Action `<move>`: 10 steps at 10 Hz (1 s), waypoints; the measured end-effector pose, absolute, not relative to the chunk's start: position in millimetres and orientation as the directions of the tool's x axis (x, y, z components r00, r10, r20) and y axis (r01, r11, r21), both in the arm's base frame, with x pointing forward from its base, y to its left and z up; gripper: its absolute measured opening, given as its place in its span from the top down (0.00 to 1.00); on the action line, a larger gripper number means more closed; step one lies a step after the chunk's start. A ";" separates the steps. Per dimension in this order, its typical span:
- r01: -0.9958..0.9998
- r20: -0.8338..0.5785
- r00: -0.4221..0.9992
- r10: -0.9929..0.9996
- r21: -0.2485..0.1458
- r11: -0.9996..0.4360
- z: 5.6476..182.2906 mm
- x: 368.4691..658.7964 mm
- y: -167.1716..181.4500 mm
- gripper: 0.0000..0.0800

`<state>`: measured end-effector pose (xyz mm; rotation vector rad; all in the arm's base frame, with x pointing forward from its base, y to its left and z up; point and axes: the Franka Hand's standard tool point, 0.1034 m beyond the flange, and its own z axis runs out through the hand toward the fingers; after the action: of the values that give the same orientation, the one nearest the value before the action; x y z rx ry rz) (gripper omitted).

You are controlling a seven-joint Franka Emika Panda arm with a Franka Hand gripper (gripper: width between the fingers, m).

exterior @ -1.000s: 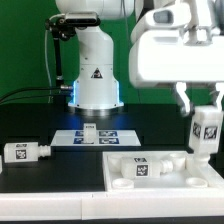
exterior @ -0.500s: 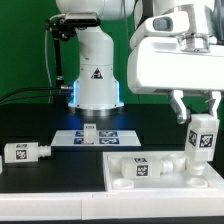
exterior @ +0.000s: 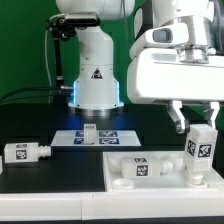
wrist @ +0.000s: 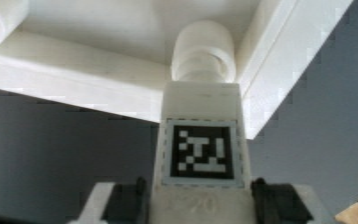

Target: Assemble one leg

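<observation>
Panel: wide flat white rimmed plastic panel (exterior: 150, 170) lay nearest.
Leg: small white oblong plastic leg (exterior: 200, 152) stood upright over the panel's corner, contact not clear.
Fingers: gripper (exterior: 199, 128) clamped the leg's upper end; leg hung toward 6 o'clock.
Arm: wrist pointed down at a tilt.

Lab w/ robot base (exterior: 97, 75), green backdrop (exterior: 25, 50), marker board (exterior: 116, 138).

Black table (exterior: 50, 192). Far centre: robot base (exterior: 97, 80), with the marker board (exterior: 98, 136) flat just in front of it. Loose leg (exterior: 27, 152) lies on its side at the exterior view's left, well apart. White rimmed panel (exterior: 150, 184) lies near, at the exterior view's right.
</observation>
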<state>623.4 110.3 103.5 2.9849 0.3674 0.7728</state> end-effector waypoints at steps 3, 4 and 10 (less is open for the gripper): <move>0.225 0.460 0.854 0.244 0.097 -0.970 91.3 621.1 112.2 0.64; 0.225 0.460 0.853 0.245 0.099 -0.969 89.3 621.2 112.0 0.64; 0.223 0.489 0.836 0.248 0.108 -0.969 88.8 622.9 111.5 0.62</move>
<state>622.9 111.5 88.8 2.9655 0.3805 0.8001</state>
